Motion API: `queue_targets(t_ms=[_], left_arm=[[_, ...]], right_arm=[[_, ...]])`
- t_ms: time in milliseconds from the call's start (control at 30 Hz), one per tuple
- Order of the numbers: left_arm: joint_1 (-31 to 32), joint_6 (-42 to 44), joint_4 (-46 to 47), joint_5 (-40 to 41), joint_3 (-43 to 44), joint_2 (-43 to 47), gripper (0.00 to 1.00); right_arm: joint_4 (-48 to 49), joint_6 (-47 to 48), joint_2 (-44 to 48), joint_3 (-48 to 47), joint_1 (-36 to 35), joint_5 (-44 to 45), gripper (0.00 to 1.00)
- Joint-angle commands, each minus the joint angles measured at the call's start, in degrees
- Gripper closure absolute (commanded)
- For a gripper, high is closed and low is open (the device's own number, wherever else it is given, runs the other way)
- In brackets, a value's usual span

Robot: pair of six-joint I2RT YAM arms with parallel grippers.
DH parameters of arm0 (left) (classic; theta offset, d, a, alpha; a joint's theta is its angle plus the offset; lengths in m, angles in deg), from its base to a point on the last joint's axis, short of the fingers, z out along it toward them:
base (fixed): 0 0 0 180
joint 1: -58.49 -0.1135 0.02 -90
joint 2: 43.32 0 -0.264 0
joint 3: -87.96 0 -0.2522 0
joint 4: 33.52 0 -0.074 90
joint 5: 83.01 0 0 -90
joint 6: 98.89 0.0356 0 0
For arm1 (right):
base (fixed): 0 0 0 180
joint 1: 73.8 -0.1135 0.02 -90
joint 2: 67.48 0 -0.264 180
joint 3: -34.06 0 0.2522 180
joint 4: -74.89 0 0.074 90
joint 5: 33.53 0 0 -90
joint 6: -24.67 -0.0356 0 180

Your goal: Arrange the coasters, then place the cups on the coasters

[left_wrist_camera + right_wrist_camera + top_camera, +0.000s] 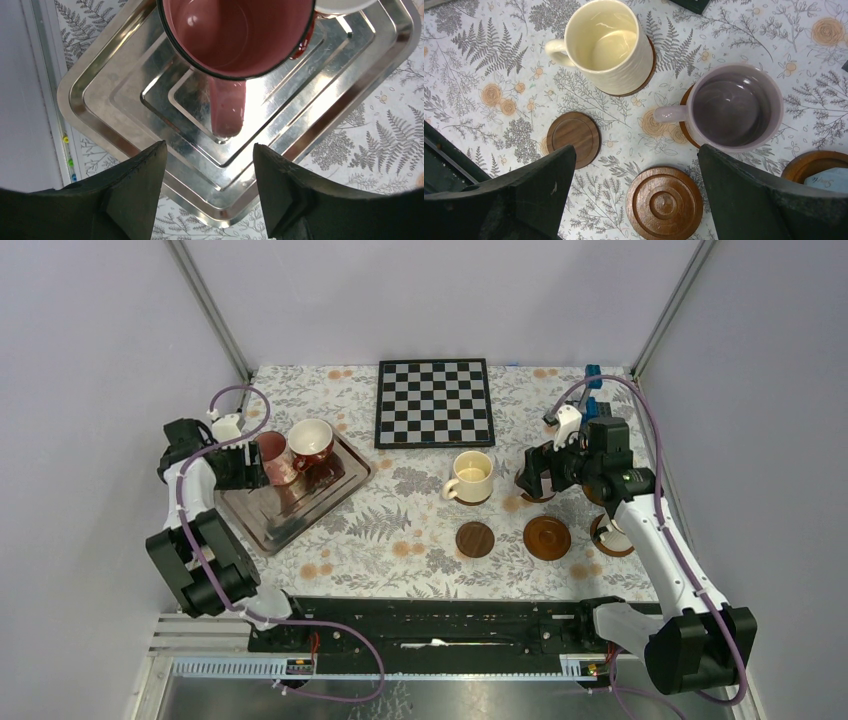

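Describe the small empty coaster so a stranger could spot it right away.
Start at the checkerboard at the far edge of the table; in front of it, slightly right, stands the cream-yellow mug. The small coaster lies bare just in front of that mug. It is darker, smaller and plain-faced, while the empty coaster to its right is wider with carved rings.

Left hand (208, 147) fingers apart, right hand (636, 149) spread wide
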Motion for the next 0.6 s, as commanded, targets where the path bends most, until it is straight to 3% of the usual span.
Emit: queue_targets(t_ms=[0, 400, 567], left_arm=[[0.0, 1.0, 5.8, -1.2, 2.9, -2.7, 0.33], [2.0, -1.5, 7.8, 0.0, 7.6, -11.1, 0.36], [2.1, -1.5, 8.7, -0.2, 7.3, -12.2, 0.44]], right_arm=[[2.5, -0.3, 1.5, 1.3, -0.4, 0.6, 0.0], [-0.6, 1.4, -2.8, -1.5, -0.4, -0.9, 0.0], [-1.2, 1.5, -2.7, -1.8, -0.4, -0.4, 0.0]])
